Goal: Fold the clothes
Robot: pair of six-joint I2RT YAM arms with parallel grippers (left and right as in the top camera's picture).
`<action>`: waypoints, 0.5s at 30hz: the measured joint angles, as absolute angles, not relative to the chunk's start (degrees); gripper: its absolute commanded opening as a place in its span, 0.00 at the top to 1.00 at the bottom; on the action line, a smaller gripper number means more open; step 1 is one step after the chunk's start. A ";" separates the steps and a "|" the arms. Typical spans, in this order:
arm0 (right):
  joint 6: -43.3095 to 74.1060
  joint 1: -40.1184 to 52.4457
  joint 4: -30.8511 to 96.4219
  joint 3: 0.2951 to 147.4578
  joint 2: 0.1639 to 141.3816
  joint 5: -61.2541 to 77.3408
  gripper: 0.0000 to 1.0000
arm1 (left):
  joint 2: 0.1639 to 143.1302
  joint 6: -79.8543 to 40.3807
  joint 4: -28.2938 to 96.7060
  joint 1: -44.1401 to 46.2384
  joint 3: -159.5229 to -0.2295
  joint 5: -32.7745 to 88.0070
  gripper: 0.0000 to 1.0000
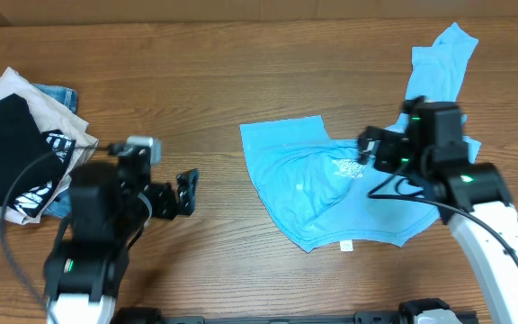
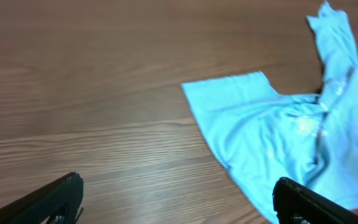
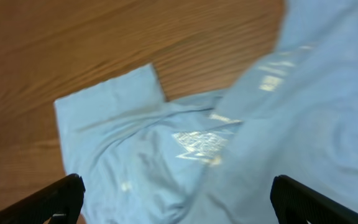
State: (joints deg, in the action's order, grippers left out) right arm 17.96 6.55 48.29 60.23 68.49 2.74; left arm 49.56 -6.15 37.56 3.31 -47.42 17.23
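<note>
Wooden table (image 1: pixel 241 81) with brown grain fills our view. On its right half we see the light blue T-shirt (image 1: pixel 313 193), crumpled and not flat, with one part stretching up toward the far right corner (a small white print (image 1: pixel 344 168) shows near the middle). Our right gripper (image 1: pixel 365 148) hangs over the shirt, its fingers wide apart. Our left gripper (image 1: pixel 188 192) is also spread wide, over bare wood, apart from the shirt's left edge. At far left lies a pile: a black garment (image 1: pixel 3 153), beige cloth (image 1: pixel 12 85) and denim (image 1: pixel 57 94).
</note>
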 measured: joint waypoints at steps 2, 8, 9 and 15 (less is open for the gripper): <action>17.93 1.89 50.76 60.23 66.89 2.09 0.00 | 57.28 -7.68 34.70 5.02 -47.51 20.45 0.00; 17.98 -4.29 54.19 60.23 66.63 1.50 0.00 | 78.41 -17.58 22.24 17.02 -48.05 23.70 0.00; 17.96 -4.54 54.19 60.23 66.63 1.48 0.00 | 81.08 -19.81 20.91 18.72 -48.05 23.99 0.00; 18.00 -4.89 54.26 60.23 66.63 1.45 0.00 | 94.80 -35.68 10.59 26.83 -48.05 24.53 0.06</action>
State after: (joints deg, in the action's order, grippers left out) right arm 18.00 -4.89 54.26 60.23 66.63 1.45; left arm 94.80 -35.68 10.59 26.83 -48.05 24.53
